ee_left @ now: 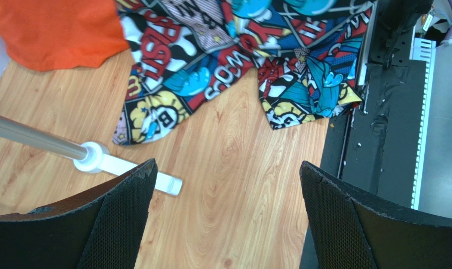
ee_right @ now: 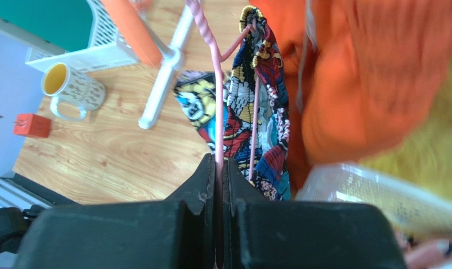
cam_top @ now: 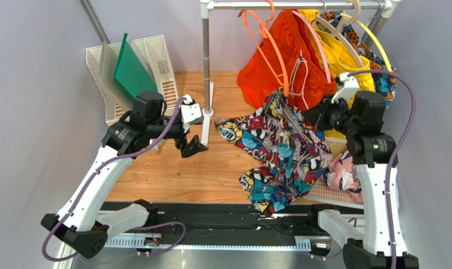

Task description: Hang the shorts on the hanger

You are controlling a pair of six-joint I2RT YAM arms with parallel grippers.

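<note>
Pinching the hanger (ee_right: 218, 101) wire, the right gripper (ee_right: 221, 168) has its jaws pressed together; the shorts (cam_top: 278, 151) drape from it onto the table (cam_top: 172, 174), right of centre. The left gripper (ee_left: 228, 168) hangs spread, left of them.

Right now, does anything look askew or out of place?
Yes: the shorts hang bunched on the hanger held in the right pincer, their lower part sprawled across the table, reaching its near edge.
</note>
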